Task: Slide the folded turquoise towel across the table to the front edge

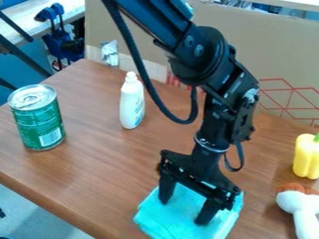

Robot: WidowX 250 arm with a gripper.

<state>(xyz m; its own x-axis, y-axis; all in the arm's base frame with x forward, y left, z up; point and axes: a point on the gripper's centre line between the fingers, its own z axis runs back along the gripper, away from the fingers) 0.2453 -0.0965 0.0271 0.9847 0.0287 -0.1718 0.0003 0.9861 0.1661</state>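
The black gripper (187,211) hangs low over a folded turquoise cloth (171,223) near the front of the brown table. Its two fingers stand wide apart, with cloth visible between and around them. Whether the fingertips touch the cloth I cannot tell. Behind and to the left of the gripper, a white bottle (131,102) stands upright. A green can (38,119) with a silver top is at the table's left side.
A yellow pepper (306,156) sits at the right edge, with a white and brown toy (300,205) in front of it. A cardboard panel (274,60) rises behind the table (93,163), and crumpled foil (110,52) is at the back left.
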